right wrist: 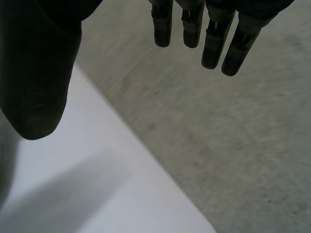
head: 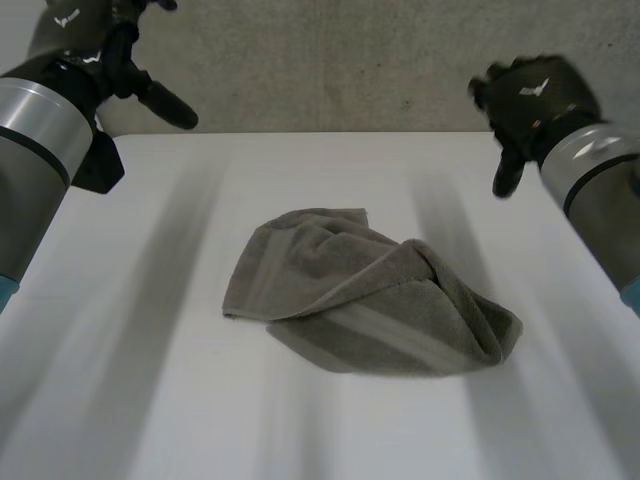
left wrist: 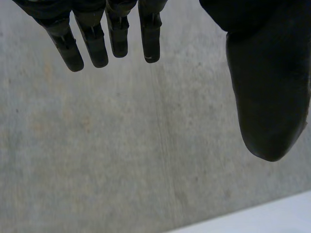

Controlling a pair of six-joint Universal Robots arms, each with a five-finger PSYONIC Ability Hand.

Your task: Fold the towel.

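Grey towel [head: 365,290] lies in a loose heap mid-bench [head: 150,400]; left robot hand [head: 95,50] and right robot hand [head: 530,100] are raised and empty.

Progress, judged from the lay of the cloth: nothing counts as folded yet. The towel is rumpled, one flap thrown over the rest, with no edges squared, so spreading it flat and all the folds are left to do. Pose: both arms are held high over the far bench corners, left and right, well apart from the towel. In each wrist view the fingers [left wrist: 92,46] hang straight and the thumb [left wrist: 269,97] stands wide of them, with only the grey wall [left wrist: 146,160] and the bench edge beyond. Both robot hands are fully open and grasp nothing.
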